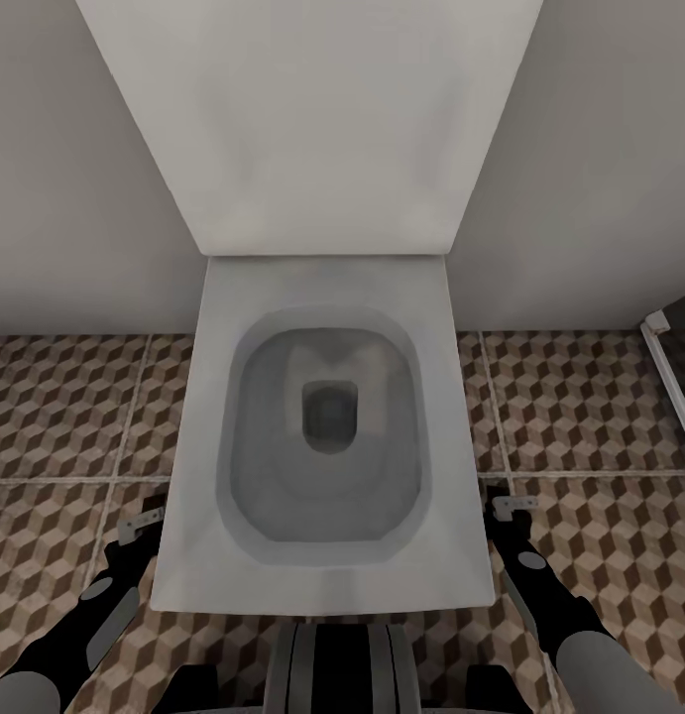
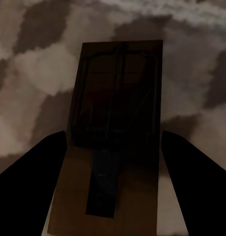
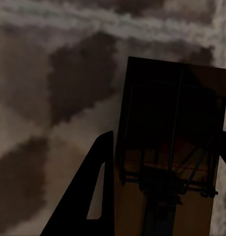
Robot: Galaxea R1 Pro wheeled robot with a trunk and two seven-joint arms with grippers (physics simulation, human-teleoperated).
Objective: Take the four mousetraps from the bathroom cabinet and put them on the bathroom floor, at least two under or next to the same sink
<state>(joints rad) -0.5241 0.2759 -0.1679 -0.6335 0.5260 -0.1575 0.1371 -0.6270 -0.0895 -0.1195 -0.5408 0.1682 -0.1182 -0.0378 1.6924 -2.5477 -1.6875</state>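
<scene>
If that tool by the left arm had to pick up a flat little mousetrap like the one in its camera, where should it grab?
Probably by the two long edges of the mousetrap, at the plain wooden end, coming in along its length. The board is thin and narrow, and the dark wire parts cover the far half. The left tool's fingers already flank it that way.

Our left arm [image 1: 94, 620] reaches up from the lower left of the head view, our right arm [image 1: 555, 605] from the lower right, both angled forward and down. The left claw [image 2: 113, 142] grips a mousetrap [image 2: 115, 113] between its dark fingers [image 2: 39, 162]; the right claw [image 3: 164, 147] likewise clamps another mousetrap [image 3: 177, 113].
</scene>
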